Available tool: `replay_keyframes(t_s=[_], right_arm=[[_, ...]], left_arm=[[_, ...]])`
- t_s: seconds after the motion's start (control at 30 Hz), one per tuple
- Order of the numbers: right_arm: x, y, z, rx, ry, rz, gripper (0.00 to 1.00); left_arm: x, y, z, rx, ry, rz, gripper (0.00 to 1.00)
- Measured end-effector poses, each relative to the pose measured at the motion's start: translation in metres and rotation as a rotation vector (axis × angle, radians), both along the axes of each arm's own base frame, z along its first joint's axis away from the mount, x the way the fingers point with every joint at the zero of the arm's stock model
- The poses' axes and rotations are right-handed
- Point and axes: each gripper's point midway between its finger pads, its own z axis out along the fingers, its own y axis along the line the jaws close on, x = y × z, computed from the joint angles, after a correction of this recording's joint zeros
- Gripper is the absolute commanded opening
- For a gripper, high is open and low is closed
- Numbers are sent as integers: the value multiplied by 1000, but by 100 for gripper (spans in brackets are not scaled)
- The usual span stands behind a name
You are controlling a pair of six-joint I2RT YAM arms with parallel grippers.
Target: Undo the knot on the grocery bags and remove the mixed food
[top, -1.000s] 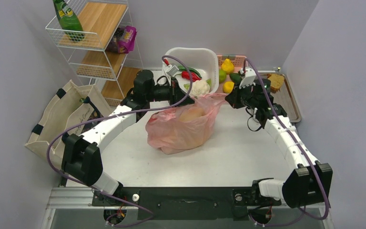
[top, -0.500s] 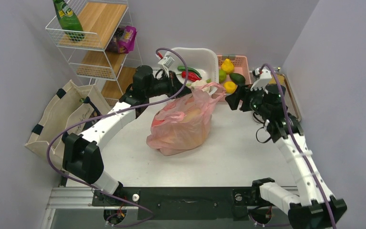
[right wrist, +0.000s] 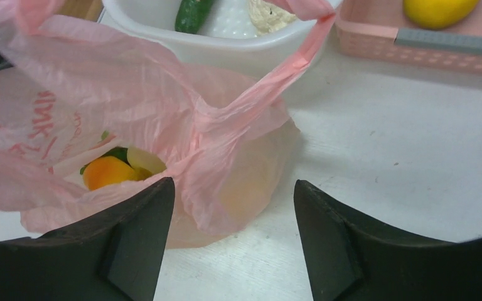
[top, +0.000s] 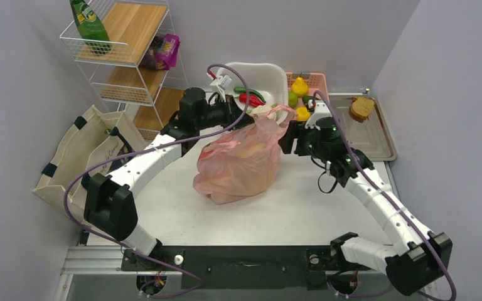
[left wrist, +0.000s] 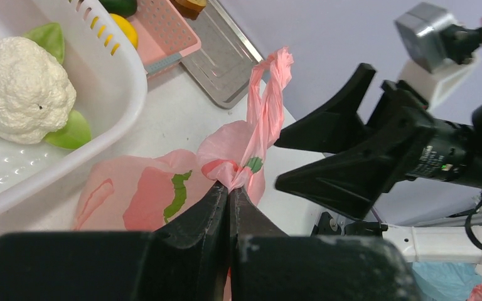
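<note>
Centre of the top frame: your thin pink plastic carrier bag (top: pixel 235 166), with an orange fruit (right wrist: pixel 105 172) showing through its gape. Your left gripper (left wrist: pixel 229 185) is pinched tight on the plastic right under the twisted pink handle knot (left wrist: pixel 232 150), I'd guess to give you something to pull against. Your right gripper (right wrist: pixel 232 188) is spread wide just beside the bag, gripping nothing. The white plastic basket (top: pixel 282 81) sits behind, upper centre.

White basket (top: pixel 255 65) holding cauliflower (left wrist: pixel 22 88) and red pepper (top: pixel 249 99); beside it a pink basket (left wrist: pixel 174 39) with yellow fruit (top: pixel 302 113), then a metal tray (top: pixel 373 135) with bread (top: pixel 361 108). Purple packet (top: pixel 166 51) on wire shelf (top: pixel 119 63).
</note>
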Motion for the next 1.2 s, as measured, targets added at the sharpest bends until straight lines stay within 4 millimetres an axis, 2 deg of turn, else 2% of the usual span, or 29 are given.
replay_keyframes(t_s=[0.07,0.13,0.2,0.3,0.37,0.5,0.67,0.8,0.93,1.03,1.1,1.13,1.17,1.2], right_arm=[[9,7,-14,20,50,-28,69],[14,15,-20,42,69,-44,69],[19,23,-21,65,73,-51,62],[27,31,-22,86,67,-52,29],[30,33,-26,81,69,-45,18],[27,28,-34,75,92,-4,1],[3,5,-51,80,145,58,0],[-15,-4,-40,74,103,148,0],[-24,-14,-29,58,58,202,0],[-28,-18,-33,42,75,229,0],[-32,-19,-38,34,98,243,3],[-34,-20,-41,29,107,248,15],[-36,-21,-43,26,122,249,22],[-39,-22,-45,22,139,249,34]], left_arm=[[-1,-2,-1,2,3,-2,0],[-1,-3,-2,3,4,-3,0],[-2,-4,-2,4,1,-4,0],[-1,-4,-3,9,-3,-2,0],[0,-3,-4,18,-11,1,0],[6,1,-2,60,-43,25,0],[28,14,1,152,-102,112,0],[40,14,-18,232,-87,113,0],[58,0,-35,292,-75,59,0],[73,-20,-43,307,-83,-8,1],[78,-31,-50,308,-76,-57,33],[78,-33,-51,308,-79,-80,56],[77,-34,-52,303,-70,-99,62],[76,-32,-49,296,-64,-116,68]])
